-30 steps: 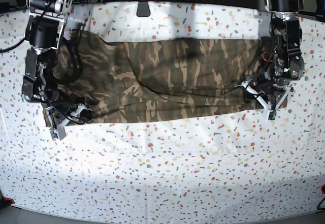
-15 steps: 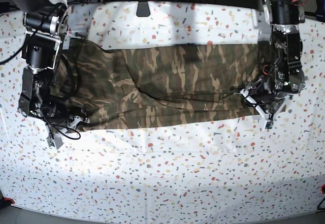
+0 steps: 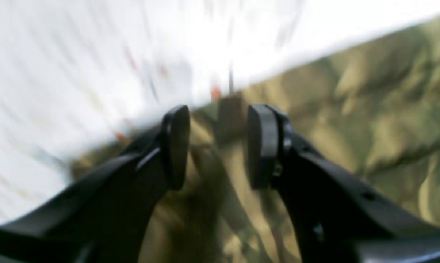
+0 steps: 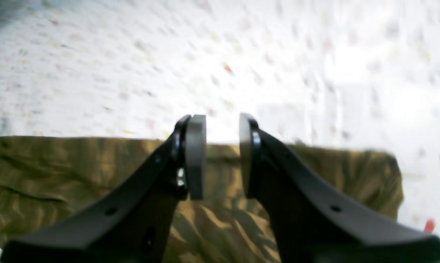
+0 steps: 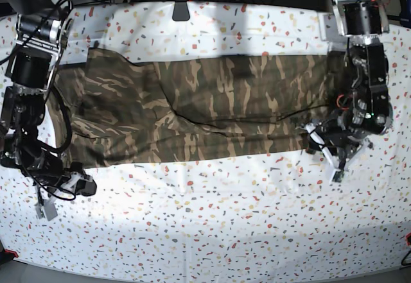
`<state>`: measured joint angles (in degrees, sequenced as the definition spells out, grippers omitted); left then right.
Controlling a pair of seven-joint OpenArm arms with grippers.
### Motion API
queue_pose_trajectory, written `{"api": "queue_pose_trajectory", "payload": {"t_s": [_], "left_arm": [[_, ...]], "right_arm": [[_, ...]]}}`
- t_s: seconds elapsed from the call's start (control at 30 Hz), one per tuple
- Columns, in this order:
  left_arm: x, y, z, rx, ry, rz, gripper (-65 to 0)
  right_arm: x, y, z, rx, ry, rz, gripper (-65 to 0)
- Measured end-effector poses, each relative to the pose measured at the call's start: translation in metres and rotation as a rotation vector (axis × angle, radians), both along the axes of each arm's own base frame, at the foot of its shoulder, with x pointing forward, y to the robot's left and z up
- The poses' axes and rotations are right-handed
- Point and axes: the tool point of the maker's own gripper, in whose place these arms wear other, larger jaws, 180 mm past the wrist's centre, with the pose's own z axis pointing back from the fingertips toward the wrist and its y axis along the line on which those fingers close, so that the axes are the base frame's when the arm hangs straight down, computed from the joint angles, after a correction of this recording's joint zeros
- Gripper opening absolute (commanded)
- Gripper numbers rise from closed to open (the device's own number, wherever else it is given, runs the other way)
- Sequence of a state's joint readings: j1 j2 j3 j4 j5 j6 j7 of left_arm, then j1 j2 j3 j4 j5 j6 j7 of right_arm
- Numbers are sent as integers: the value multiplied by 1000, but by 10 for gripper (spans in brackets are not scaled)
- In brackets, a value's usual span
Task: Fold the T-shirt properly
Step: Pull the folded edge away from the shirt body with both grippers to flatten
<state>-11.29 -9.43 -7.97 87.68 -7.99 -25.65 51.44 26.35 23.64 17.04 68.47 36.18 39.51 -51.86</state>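
Between folds: both hands clear of the cloth

I see the T-shirt [image 5: 199, 110] lying as a long band across the far tabletop [image 5: 212, 231]; left hand [image 3: 217, 146] and right hand [image 4: 222, 157] hang released, empty. Next I'd regrip its ends.

You have one T-shirt [image 5: 192, 113] spread flat in a long band between the claws. You have two arms, each ending in one claw: the left gripper [image 3: 217, 146] and the right gripper [image 4: 222, 157], each with two pads. One speckled table cover [image 5: 212, 225] lies beneath both claws.
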Motion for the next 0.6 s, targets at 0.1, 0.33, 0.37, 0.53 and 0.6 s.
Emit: {"api": "queue_pose_trajectory", "payload": {"t_s": [0.1, 0.33, 0.37, 0.53, 0.6], "left_arm": [[12, 2, 43, 15, -115, -51, -397], [-16, 77, 34, 198, -25, -70, -397], [-27, 86, 22, 216, 20, -78, -397], [-71, 107, -29, 215, 191, -58, -397], [-70, 97, -31, 106, 149, -27, -397]], "right_arm": [[-1, 8, 19, -18, -33, 33, -489], [-7, 15, 24, -24, -9, 71, -489], [-8, 17, 25, -10, -9, 78, -489], [-8, 19, 25, -1, -11, 82, -489], [-8, 19, 26, -1, -11, 82, -489]]}}
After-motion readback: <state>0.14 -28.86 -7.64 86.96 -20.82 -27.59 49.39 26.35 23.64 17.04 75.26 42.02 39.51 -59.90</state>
